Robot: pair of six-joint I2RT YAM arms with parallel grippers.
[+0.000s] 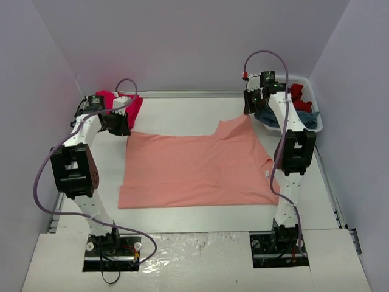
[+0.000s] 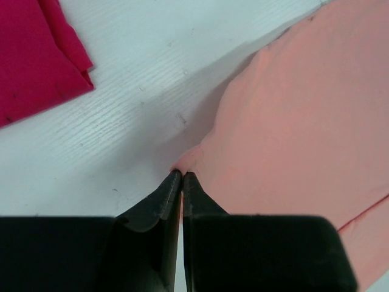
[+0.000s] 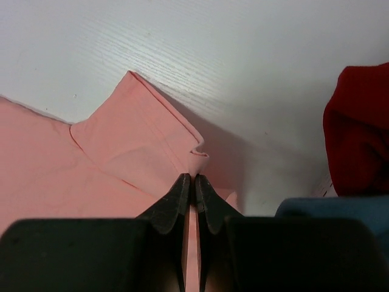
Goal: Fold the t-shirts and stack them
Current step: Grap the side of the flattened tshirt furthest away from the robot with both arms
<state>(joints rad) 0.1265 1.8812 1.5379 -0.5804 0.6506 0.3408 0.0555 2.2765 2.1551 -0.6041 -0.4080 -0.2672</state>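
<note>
Both pincers were shut on the far edge of the salmon t-shirt [image 1: 194, 170], which lay spread flat across the middle of the table [image 1: 182, 112]. The left pincer [image 2: 181, 176] nipped the shirt's far-left corner. The right pincer [image 3: 193, 177] gripped cloth beside the far-right sleeve, a strip of it showing between its fingers.

The fold appeared to call for raising both points together and level, then carrying them toward the near side edge with the cloth taut between them, so that no slack bunched and the thin left-hand grip did not slip.

On count: one salmon t-shirt on the table; one crimson t-shirt [image 1: 130, 106] lying folded at the far left; one white basket [image 1: 318, 121] at the far right, holding a red t-shirt [image 1: 299, 96] and a blue t-shirt [image 1: 304, 118]. Whether more lay beneath could not be told.
</note>
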